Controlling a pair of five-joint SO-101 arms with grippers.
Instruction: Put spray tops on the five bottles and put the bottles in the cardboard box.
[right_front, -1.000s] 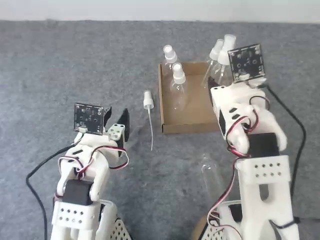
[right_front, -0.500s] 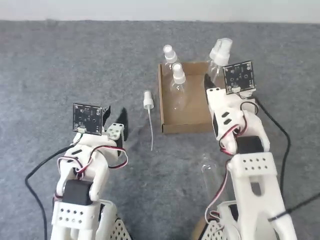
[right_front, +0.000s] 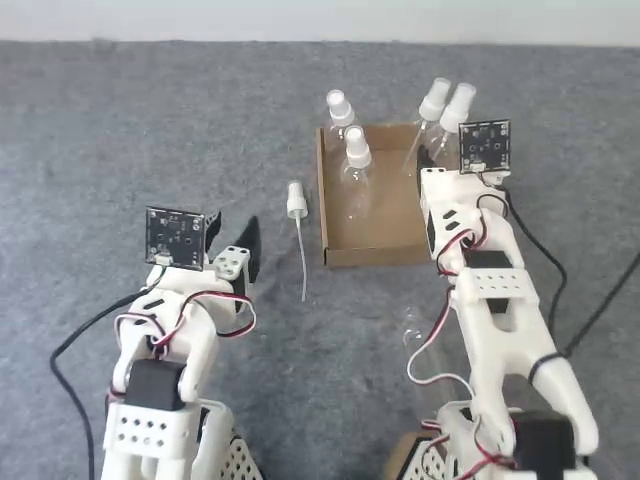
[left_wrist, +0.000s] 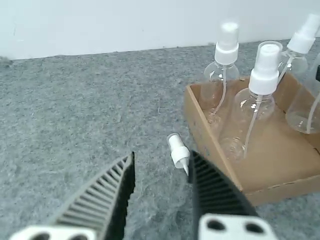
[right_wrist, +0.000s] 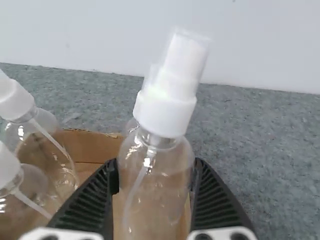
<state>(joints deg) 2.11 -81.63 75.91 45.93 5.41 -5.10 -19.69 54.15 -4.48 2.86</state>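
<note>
The table is covered across its whole visible surface in grey felt-like matting and meets a pale wall at the far side. Items resting directly on it are as follows. A shallow cardboard box sits right of centre, open side up. A loose spray top lies just left of the box, not touching it, with its head far and its thin dip tube running toward the near side. An uncapped clear bottle lies on its side, near of the box and partly hidden by the right arm. The right arm and the left arm stand at the near edge.
</note>
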